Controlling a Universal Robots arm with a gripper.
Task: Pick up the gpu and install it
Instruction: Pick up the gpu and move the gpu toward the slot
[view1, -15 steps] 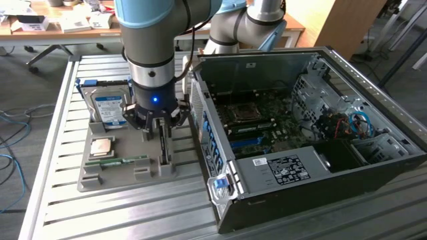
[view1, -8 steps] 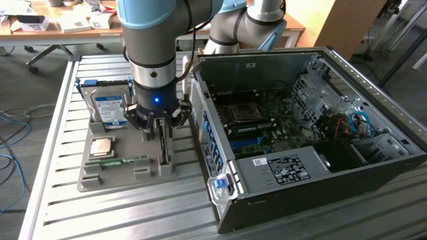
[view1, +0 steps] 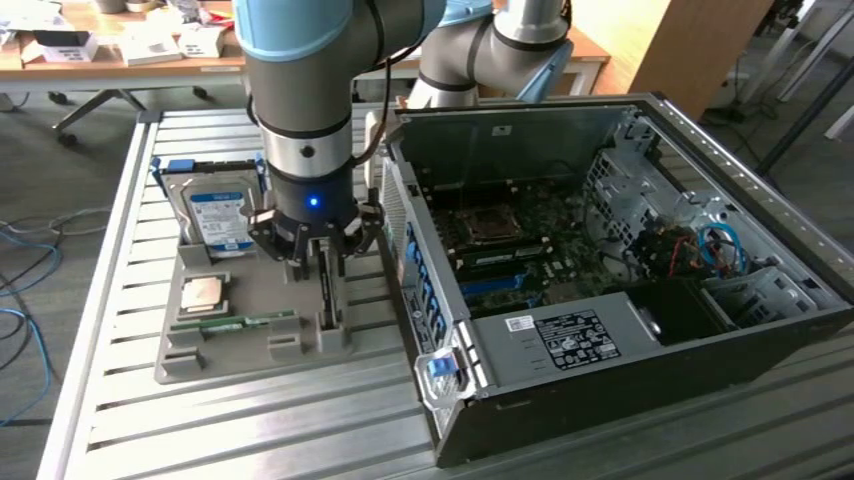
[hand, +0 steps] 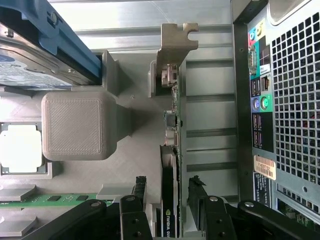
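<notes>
Your tool (hand: 168, 181) hangs over the gpu (hand: 172, 150), which stands on edge in the gray holder (hand: 75, 125) mid-way along the counter (view1: 120, 420) (beside the open case (view1: 601, 250)). Its fingers (hand: 141, 200) straddle the card, seemingly apart and not clamped. Lifting and installing are both left.

The slatted metal table (view1: 267, 430) bears a grey parts holder (view1: 234, 358) beside an open computer case (view1: 601, 400).
</notes>
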